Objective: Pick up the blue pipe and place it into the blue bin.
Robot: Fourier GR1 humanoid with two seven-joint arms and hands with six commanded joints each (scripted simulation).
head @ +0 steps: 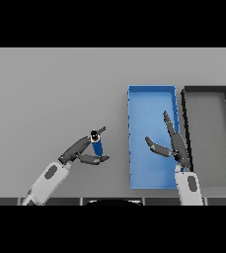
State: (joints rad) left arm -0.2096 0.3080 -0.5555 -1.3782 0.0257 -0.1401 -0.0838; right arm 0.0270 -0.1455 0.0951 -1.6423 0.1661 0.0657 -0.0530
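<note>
Left of centre in the frame, our left hand (pixel 85 150) is open around the pipe (pixel 96 146), a short, stiff, likely light and slick piece, left of the bin (pixel 152 90), over which our right hand (pixel 176 146) is spread.

Blue pipe (pixel 97 147), blue bin (pixel 151 90), black bin (pixel 207 89)

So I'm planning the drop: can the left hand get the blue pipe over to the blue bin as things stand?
Probably yes. The left hand has the blue pipe between its open fingers, and only bare table lies between it and the blue bin. The right hand hovers over the bin's right side, leaving the left part free.
</note>
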